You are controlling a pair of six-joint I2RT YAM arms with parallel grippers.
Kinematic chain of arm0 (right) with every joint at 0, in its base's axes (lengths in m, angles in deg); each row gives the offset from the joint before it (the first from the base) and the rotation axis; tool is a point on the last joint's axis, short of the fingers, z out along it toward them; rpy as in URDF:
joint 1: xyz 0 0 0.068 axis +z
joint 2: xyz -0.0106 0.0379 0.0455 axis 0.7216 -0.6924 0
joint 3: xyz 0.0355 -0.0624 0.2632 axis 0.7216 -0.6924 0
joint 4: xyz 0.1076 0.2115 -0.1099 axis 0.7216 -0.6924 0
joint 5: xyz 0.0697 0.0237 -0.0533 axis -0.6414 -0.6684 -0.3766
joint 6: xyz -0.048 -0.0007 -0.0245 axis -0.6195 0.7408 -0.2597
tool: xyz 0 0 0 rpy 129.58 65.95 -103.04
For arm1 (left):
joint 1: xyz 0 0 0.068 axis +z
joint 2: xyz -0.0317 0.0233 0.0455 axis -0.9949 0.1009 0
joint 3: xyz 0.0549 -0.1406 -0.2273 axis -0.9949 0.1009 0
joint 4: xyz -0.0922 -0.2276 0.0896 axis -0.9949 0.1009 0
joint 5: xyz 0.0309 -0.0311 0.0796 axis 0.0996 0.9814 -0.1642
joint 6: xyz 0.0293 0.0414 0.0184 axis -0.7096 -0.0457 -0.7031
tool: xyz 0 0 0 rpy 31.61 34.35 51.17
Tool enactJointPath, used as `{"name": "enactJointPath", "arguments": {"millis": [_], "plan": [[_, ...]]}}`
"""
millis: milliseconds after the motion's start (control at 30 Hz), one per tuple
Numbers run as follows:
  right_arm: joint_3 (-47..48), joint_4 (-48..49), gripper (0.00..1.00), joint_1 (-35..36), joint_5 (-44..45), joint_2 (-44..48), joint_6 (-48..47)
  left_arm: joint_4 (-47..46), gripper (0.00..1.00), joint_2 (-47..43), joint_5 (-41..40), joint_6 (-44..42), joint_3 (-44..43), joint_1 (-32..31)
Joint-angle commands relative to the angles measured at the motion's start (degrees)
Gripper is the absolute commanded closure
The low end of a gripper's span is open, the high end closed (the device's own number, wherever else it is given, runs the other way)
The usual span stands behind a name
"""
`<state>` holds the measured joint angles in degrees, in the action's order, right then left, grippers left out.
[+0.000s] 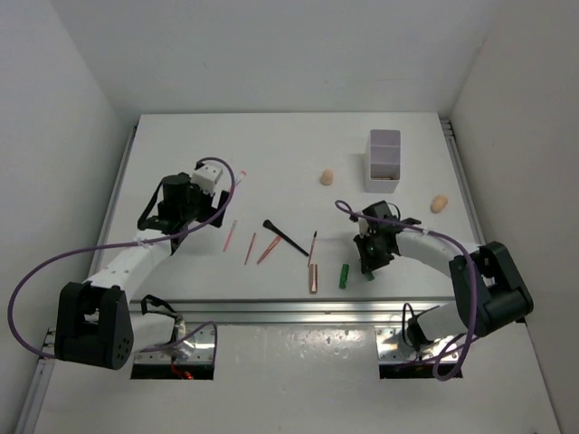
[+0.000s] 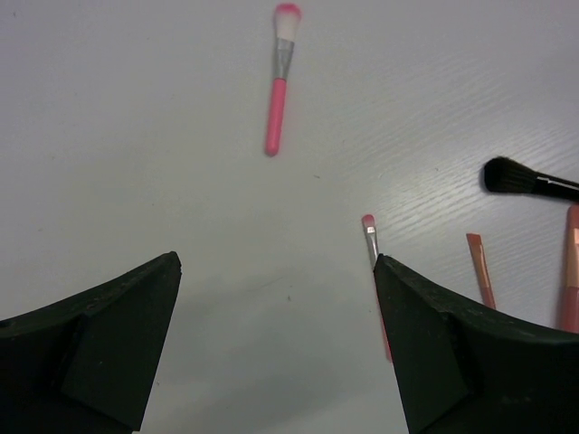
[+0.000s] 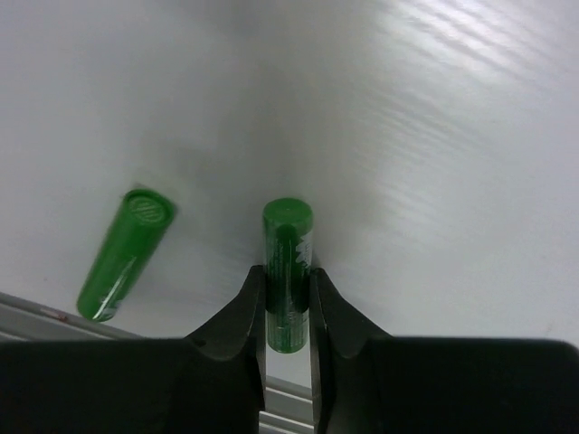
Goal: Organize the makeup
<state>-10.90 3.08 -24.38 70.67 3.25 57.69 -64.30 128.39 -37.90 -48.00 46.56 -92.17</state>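
My right gripper (image 3: 288, 280) is shut on a green tube (image 3: 288, 237) near the table's front edge, and the tube's cap end sticks out past the fingertips. A second green tube (image 3: 125, 253) lies loose to its left. From above, the right gripper (image 1: 369, 264) sits just right of that loose green tube (image 1: 344, 276) and a rose-gold tube (image 1: 314, 278). My left gripper (image 2: 276, 262) hangs open over bare table, holding nothing. Ahead of it lie a pink brush (image 2: 280, 77), a thin pink-tipped brush (image 2: 369, 237) and a black brush (image 2: 520, 178).
A white compartment box (image 1: 384, 161) stands at the back right. One beige sponge (image 1: 327, 176) lies left of it and another (image 1: 440, 203) to its right. Thin pink and orange brushes (image 1: 251, 248) lie mid-table beside the black brush (image 1: 285, 237). A metal rail (image 1: 298, 312) edges the front.
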Motion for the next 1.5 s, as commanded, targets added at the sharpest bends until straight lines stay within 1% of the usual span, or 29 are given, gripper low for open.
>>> {"name": "enactJointPath", "arguments": {"millis": [0, 67, 100, 133, 167, 200, 233, 300, 333, 367, 400, 467, 500, 533, 567, 633, 667, 700, 867, 900, 967, 1133, 1200, 1300, 1333, 1400, 1433, 1467], "plan": [[2.2, 0.0, 1.0, -2.7, 2.5, 0.0, -1.1, 0.8, 0.07, -1.0, 3.1, -6.5, -0.9, -0.6], [6.5, -0.9, 1.0, -4.9, 2.0, 1.4, -3.0, 1.4, 0.13, -1.0, 6.1, -10.8, -1.7, -1.1], [7.9, -0.5, 1.0, -5.7, 2.0, 1.6, -3.2, 2.2, 0.13, -0.4, 7.2, -15.6, -2.5, -1.1], [12.6, -0.3, 1.0, -7.0, 2.2, 1.6, -3.0, 2.8, 0.14, -0.4, 9.3, -17.9, -3.0, -1.8], [14.1, 1.0, 1.0, -8.3, 2.5, 1.3, -3.4, 2.8, 0.14, -0.4, 10.3, -20.0, -3.0, -1.8], [19.0, 2.7, 1.0, -9.4, 2.4, 0.4, -4.2, 3.3, 0.14, -0.4, 12.8, -23.8, -3.7, -2.4], [20.5, 3.6, 1.0, -9.9, 2.3, -0.9, -4.9, 3.3, 0.14, -0.4, 14.1, -25.7, -3.7, -3.2], [23.6, 10.0, 1.0, -11.3, 1.1, -3.0, -18.0, 4.7, 0.14, 0.1, 16.4, -28.5, -4.5, -4.1], [24.9, 13.7, 1.0, -11.6, 0.6, -4.3, -21.5, 4.7, 0.13, 0.1, 17.7, -29.1, -5.2, -4.8], [25.5, 15.6, 1.0, -12.3, 0.0, -6.4, -31.7, 4.7, 0.13, 0.6, 18.2, -29.1, -5.2, -4.8], [26.6, 18.1, 1.0, -12.6, -0.5, -7.5, -34.0, 5.2, 0.13, 0.6, 18.2, -29.1, -5.8, -5.4], [31.4, 18.6, 1.0, -14.3, -2.4, -11.3, -39.2, 5.2, 0.13, 1.3, 18.9, -29.1, -5.8, -6.0], [33.1, 16.7, 1.0, -14.9, -3.4, -13.9, -39.9, 5.2, 0.12, 2.0, 18.9, -29.1, -5.8, -6.6], [34.4, 14.9, 1.0, -15.4, -6.4, -16.0, -40.8, 5.2, 0.12, 2.0, 18.9, -28.6, -5.8, -6.6], [37.0, 14.5, 1.0, -17.0, -7.4, -17.8, -42.5, 5.2, 0.12, 2.0, 18.9, -28.6, -5.8, -7.1], [36.9, 17.6, 1.0, -18.1, -11.0, -19.1, -44.4, 5.2, 0.12, 2.5, 18.9, -27.2, -5.8, -7.2], [35.4, 19.0, 1.0, -18.6, -11.8, -19.4, -46.0, 5.2, 0.12, 3.0, 18.9, -27.2, -6.3, -7.7], [35.0, 22.2, 1.0, -18.9, -12.9, -19.7, -46.7, 5.2, 0.12, 3.0, 18.9, -26.7, -6.4, -7.7], [36.2, 23.7, 1.0, -19.8, -11.4, -21.9, -51.8, 5.2, 0.12, 4.1, 17.6, -25.0, -6.9, -8.2], [35.1, 26.5, 1.0, -20.3, -10.9, -21.9, -52.1, 5.2, 0.12, 4.1, 17.6, -25.0, -6.9, -8.2], [34.5, 27.5, 1.0, -20.6, -11.8, -21.7, -53.1, 5.2, 0.12, 4.1, 17.0, -25.0, -6.9, -8.2], [35.8, 25.4, 1.0, -21.4, -12.7, -24.0, -54.2, 5.2, 0.12, 4.6, 17.0, -25.0, -6.9, -8.7], [35.2, 25.4, 0.97, -21.4, -12.4, -24.3, -54.5, 5.2, 0.12, 4.6, 17.0, -25.0, -6.9, -8.7], [33.5, 26.1, 0.89, -21.5, -12.2, -23.9, -54.5, 5.2, 0.1, 4.6, 16.5, -25.0, -6.9, -8.7], [33.1, 26.3, 0.75, -21.6, -12.1, -23.6, -54.2, 5.2, 0.1, 4.6, 16.5, -25.0, -6.9, -8.7], [33.0, 26.2, 0.67, -21.5, -11.8, -23.5, -53.9, 5.2, 0.1, 4.6, 16.5, -25.0, -6.9, -8.7], [33.4, 26.1, 0.55, -21.5, -11.5, -23.4, -54.0, 5.2, 0.1, 4.6, 16.5, -25.0, -6.9, -8.7], [33.5, 26.1, 0.51, -21.5, -11.6, -23.3, -53.3, 5.2, 0.09, 4.6, 16.5, -25.0, -6.9, -8.7]]}}
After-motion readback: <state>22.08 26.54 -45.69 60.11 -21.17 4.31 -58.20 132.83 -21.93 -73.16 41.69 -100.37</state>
